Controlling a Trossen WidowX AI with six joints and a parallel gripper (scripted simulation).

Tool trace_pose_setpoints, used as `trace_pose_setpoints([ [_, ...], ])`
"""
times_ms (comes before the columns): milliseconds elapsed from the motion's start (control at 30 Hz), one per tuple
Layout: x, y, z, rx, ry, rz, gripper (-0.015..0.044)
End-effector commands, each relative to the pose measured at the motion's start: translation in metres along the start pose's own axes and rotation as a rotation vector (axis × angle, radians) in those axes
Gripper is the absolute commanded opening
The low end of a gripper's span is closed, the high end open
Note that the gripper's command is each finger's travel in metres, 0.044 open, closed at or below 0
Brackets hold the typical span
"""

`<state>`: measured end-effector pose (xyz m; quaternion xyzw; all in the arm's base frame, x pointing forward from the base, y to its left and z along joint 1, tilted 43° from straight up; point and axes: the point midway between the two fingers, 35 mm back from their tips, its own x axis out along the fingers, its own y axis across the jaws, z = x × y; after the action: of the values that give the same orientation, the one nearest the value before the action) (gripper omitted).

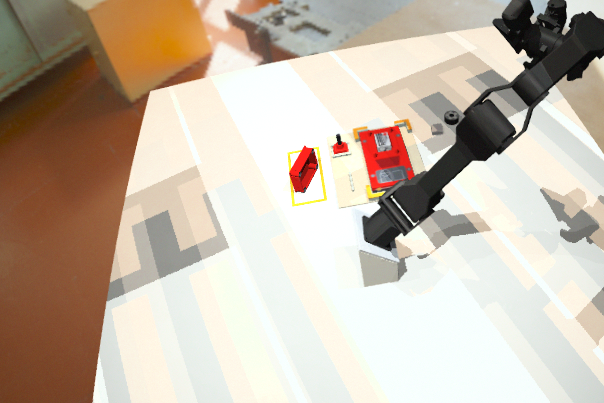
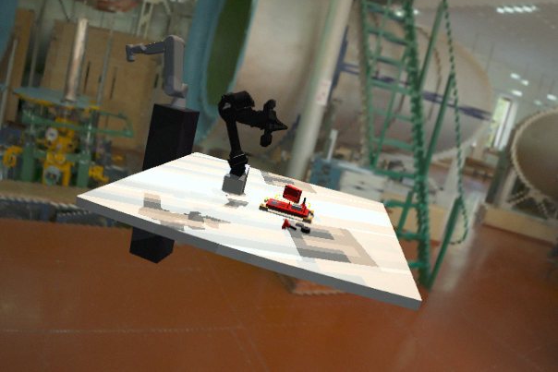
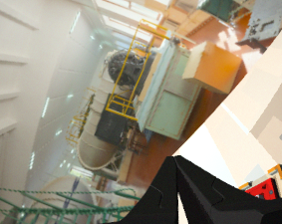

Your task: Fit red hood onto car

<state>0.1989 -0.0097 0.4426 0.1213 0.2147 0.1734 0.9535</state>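
Observation:
The red hood (image 1: 303, 169) (image 2: 292, 193) stands on edge, not flat, inside a yellow outlined rectangle (image 1: 309, 203). In the top view its hollow side faces the car. The red chassis (image 1: 372, 162) (image 2: 277, 206) (image 3: 266, 191) sits in the jig with its grey engine block (image 1: 383, 141) on the deck. Small pegs stand around the engine; their tips are too small to judge. My gripper (image 1: 496, 23) (image 2: 285, 127) (image 3: 173, 162) is shut and empty, with the fingertips together. It is high above the table, far from the hood and the chassis.
The jig has orange and yellow corner brackets (image 1: 403, 124). A small red piece with a black post (image 1: 340, 146) stands between hood and chassis. A black wheel (image 1: 451, 117) (image 2: 305, 229) and a grey block (image 1: 437, 129) lie beyond the chassis. Another red piece (image 2: 286, 224) lies near the wheel.

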Motion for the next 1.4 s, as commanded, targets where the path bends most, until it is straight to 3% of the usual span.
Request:
trace_pose_setpoints([
  [0,0.001,0.0,0.0,-0.001,0.002,0.001,0.0],
  [333,0.052,-0.033,-0.014,-0.138,0.169,0.053,0.0],
  [600,0.136,-0.072,-0.052,-0.367,0.436,0.11,0.0],
  [1067,0.267,-0.064,-0.183,-0.909,0.947,0.392,0.0],
  [1367,0.318,-0.048,-0.289,-1.298,1.278,0.593,0.0],
])
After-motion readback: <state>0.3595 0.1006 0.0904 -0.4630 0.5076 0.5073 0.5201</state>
